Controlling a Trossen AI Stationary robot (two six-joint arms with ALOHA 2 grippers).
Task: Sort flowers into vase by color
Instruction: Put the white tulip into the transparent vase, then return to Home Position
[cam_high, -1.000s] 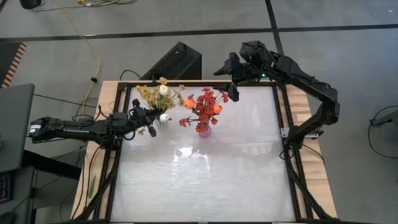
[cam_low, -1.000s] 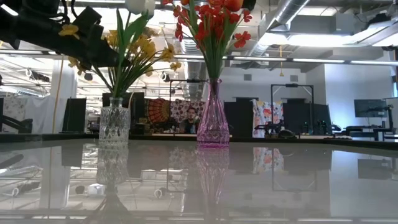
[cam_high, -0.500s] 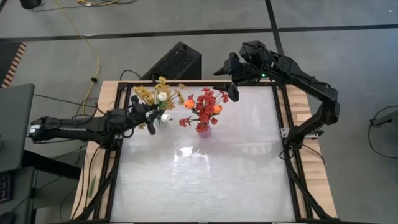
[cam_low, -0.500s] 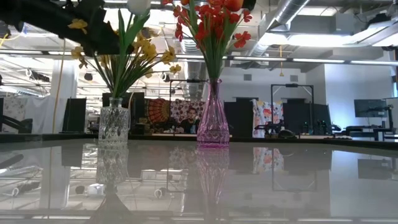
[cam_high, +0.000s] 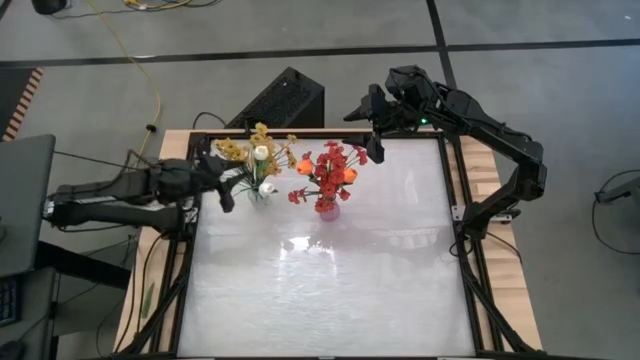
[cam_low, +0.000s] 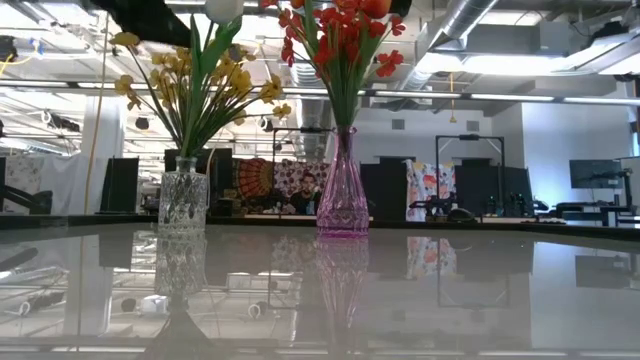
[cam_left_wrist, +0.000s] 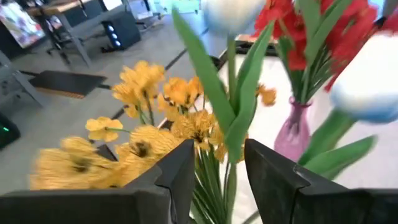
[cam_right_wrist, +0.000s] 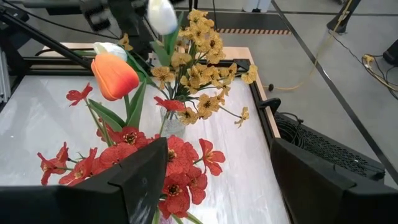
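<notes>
The robot has two black arms made of long thin tubes joined by chunky round parts. The right arm (cam_high: 480, 120) has a tiny green light. The left arm (cam_high: 110, 200) has small white writing. Each tool has two flat black fingers (cam_right_wrist: 140, 177).

yellow sprays (cam_high: 238, 150), white buds (cam_high: 262, 152): upright, clear vase | red flowers (cam_high: 330, 165), orange bloom (cam_high: 306, 166): pink vase

The white glossy table (cam_high: 330, 290) lies bare from three round to nine o'clock. Toward eleven o'clock, a clear cut-glass vase of yellow sprays and white buds (cam_high: 258, 170) and a pink glass vase of red flowers (cam_high: 326, 178) crowd close, with only a narrow gap between them.
</notes>
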